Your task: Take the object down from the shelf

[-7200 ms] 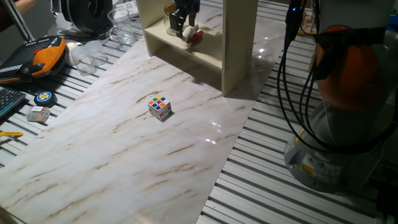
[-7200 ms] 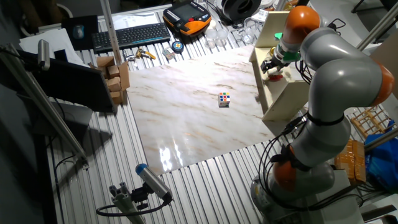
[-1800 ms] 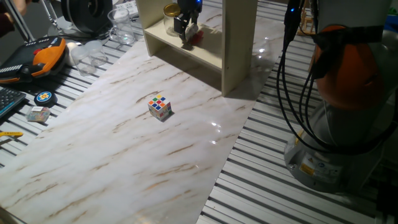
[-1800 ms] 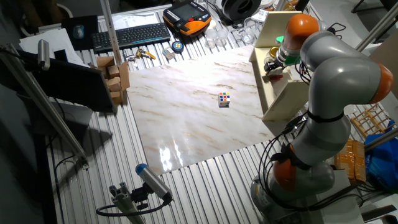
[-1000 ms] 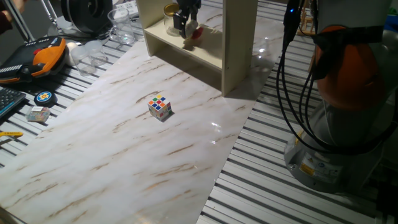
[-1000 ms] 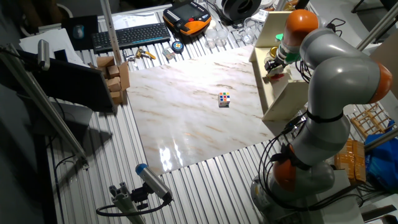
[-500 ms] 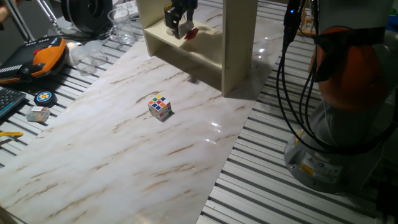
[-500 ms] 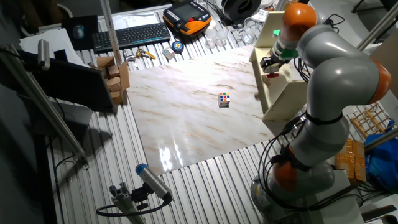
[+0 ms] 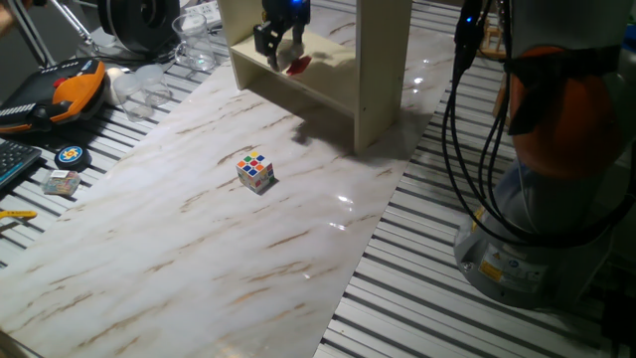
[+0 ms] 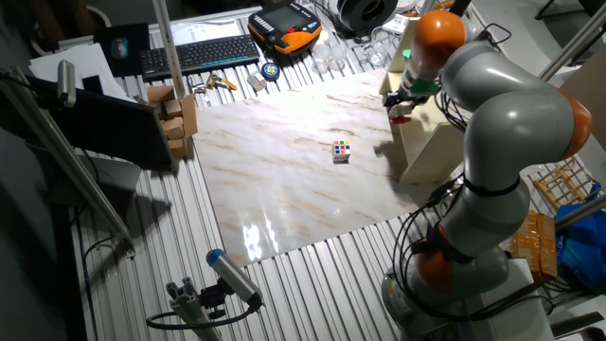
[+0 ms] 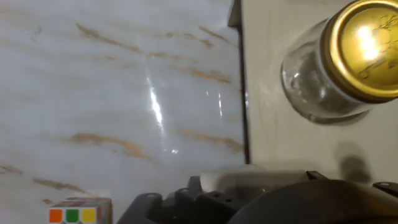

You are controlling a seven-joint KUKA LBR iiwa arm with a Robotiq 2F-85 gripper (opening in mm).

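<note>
The object is a small red and white item, held just above the front edge of the lower board of the cream shelf. My gripper is shut on it, hanging over the board's front left part. In the other fixed view the gripper is at the shelf's open side, facing the marble table. In the hand view the shelf board is on the right. A pale part of the object shows at my dark fingers.
A glass jar with a gold lid stands on the same board, close beside my hand. A Rubik's cube lies on the marble table in front of the shelf. Clutter, a keyboard and an orange device line the table's far left.
My gripper has moved left and outward, from deeper over the board toward its front edge, and the red and white object came along with it. The cube has not moved.
</note>
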